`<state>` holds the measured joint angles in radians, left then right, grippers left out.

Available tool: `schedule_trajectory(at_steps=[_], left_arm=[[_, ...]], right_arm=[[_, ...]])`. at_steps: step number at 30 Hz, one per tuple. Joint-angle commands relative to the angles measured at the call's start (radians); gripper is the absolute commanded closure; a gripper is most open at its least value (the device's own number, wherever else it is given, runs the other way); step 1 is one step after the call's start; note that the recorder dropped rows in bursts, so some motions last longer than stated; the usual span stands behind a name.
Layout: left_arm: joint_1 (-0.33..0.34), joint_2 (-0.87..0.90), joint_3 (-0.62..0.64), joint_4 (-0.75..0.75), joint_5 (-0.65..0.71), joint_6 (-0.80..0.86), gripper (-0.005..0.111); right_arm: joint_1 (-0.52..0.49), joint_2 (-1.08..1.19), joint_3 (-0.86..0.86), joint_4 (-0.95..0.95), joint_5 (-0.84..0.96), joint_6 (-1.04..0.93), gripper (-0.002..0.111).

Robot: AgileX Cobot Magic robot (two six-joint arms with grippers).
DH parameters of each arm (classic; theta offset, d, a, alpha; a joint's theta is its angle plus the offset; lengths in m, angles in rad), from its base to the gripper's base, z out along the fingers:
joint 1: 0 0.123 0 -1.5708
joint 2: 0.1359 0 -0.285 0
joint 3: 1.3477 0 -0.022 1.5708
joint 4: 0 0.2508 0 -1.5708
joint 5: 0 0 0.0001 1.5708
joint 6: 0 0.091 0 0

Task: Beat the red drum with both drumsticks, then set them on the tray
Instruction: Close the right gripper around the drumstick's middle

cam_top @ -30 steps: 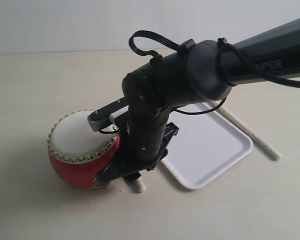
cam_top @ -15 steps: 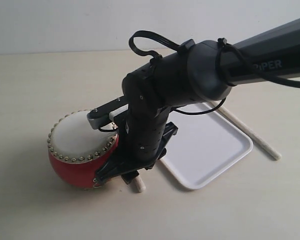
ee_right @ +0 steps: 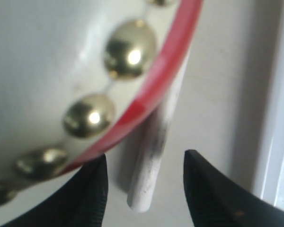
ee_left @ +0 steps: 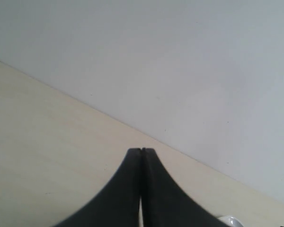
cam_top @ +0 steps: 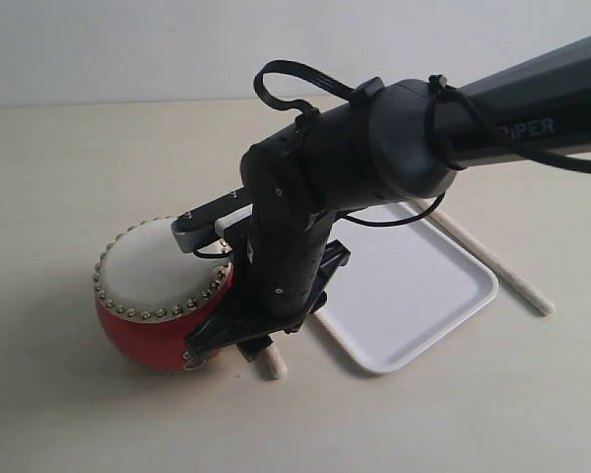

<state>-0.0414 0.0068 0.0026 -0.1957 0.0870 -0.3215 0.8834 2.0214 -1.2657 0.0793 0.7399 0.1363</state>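
The red drum (cam_top: 148, 296) sits on the pale worktop, well out from its back edge, cream skin and gold studs facing up. One drumstick (ee_right: 154, 151) lies flat on the worktop tight against the drum's base, in the gap between the drum and the tray (cam_top: 414, 286). The right gripper (ee_right: 144, 156) is lowered over that stick's end, its black jaws spread wide on either side and not closed on it. The white tray lies just beside the drum; the arm hides its nearer corner, and the part that shows is bare white. The second drumstick (cam_top: 497, 266) rests on the worktop along the tray's far rim, outside it. The left gripper (ee_left: 141, 150) is held closed and empty, well above the worktop.
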Motion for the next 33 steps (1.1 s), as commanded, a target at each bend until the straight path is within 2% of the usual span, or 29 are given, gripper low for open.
schedule_trajectory(at_steps=[1,28,33], left_arm=[[0.001,-0.007,-0.003,0.0,-0.005,0.004,0.107],[0.001,-0.007,-0.003,0.0,-0.005,0.004,0.107],[0.001,-0.007,-0.003,0.0,-0.005,0.004,0.107]], right_arm=[[0.001,0.002,-0.007,-0.001,-0.006,0.005,0.06],[0.001,0.002,0.074,-0.011,-0.089,0.049,0.06],[0.001,0.002,0.074,-0.011,-0.102,0.049,0.065]])
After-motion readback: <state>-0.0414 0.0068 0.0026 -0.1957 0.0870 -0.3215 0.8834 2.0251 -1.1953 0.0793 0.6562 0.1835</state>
